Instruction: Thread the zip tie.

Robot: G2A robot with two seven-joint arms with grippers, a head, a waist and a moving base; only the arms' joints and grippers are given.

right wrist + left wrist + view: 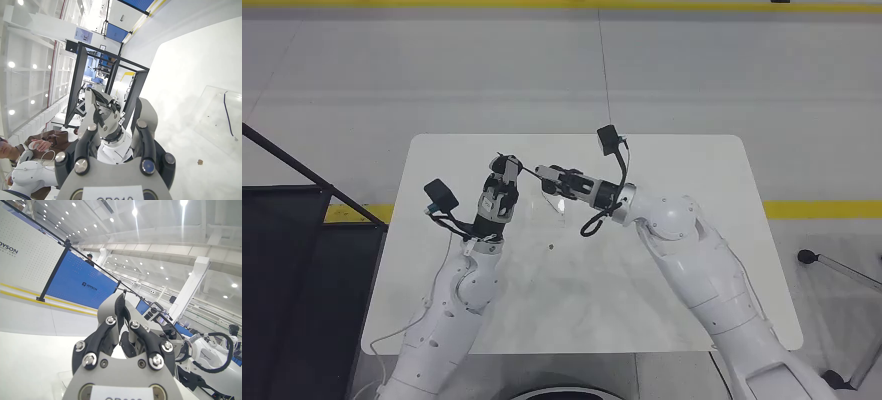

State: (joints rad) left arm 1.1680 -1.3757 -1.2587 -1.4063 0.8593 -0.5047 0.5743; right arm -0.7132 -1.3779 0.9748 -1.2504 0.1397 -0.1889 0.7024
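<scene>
Two robot arms meet above one white desk (pixel 682 300). The left hand (pixel 122 306) is clenched on one black zip tie (pixel 124 293), pinched between its pads with the head end poking out past the fingertips, while the right hand (pixel 117 111), fingers spread and grasping nothing, hangs just beside it. One clear sheet (pixel 209 117) lies on the desk near the right hand, carrying one more dark thin strip (pixel 227 117), and a single brown crumb (pixel 200 162) sits near the sheet.
</scene>
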